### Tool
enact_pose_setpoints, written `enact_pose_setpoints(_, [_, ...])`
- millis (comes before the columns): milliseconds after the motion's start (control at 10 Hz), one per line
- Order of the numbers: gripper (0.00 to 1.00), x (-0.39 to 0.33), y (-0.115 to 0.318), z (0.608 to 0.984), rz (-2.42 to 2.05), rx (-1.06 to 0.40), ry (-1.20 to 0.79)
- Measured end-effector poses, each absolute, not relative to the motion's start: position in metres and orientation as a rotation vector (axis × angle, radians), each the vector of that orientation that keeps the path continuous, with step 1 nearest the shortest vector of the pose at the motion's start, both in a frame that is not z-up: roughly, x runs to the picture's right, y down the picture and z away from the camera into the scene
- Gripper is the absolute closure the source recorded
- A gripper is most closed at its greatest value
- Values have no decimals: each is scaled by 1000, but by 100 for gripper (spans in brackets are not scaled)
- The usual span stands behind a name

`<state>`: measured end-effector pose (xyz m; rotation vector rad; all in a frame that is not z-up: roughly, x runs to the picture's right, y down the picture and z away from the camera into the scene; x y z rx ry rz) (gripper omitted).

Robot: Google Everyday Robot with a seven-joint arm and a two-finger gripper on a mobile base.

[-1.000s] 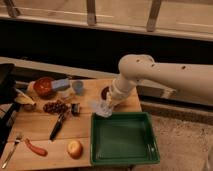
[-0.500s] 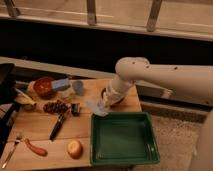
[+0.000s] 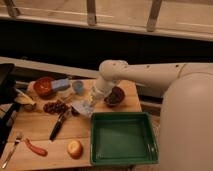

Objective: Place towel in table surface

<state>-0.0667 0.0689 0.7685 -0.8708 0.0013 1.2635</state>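
The towel (image 3: pixel 81 108) is a small pale blue-white cloth. It hangs from my gripper (image 3: pixel 92 103) and its lower end is at or just above the wooden table (image 3: pixel 40 135), left of the green tray. My gripper is at the end of the white arm (image 3: pixel 145 75), which reaches in from the right, and it is opening at the towel's upper right part. The fingers themselves are mostly hidden behind the cloth and the wrist.
A green tray (image 3: pixel 122 137) sits at the front right. A dark red bowl (image 3: pixel 116 96) is behind the gripper. To the left are grapes (image 3: pixel 55 106), a black-handled tool (image 3: pixel 57 126), a red bowl (image 3: pixel 44 86), a blue sponge (image 3: pixel 61 84), a cup (image 3: pixel 78 87), an apple (image 3: pixel 75 148) and a fork (image 3: pixel 10 150).
The arm has swung left and lower, carrying the towel from the tray's back-left corner to over the wooden table beside the grapes.
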Motion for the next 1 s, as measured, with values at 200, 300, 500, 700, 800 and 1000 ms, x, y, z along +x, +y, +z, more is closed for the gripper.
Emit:
enact_pose_setpoints(200, [47,-76,63,783,1239,-859,-89])
enact_pose_setpoints(300, [36,-72,54,791,1238,-833,-117])
enact_pose_setpoints(500, [21,-66,36,803,1242,-797,-136])
enact_pose_setpoints(700, [20,-48,18,818,1266,-761,-134])
enact_pose_setpoints(800, [20,-49,16,819,1266,-759,-135])
enact_pose_setpoints(1000, [20,-48,17,819,1266,-761,-134])
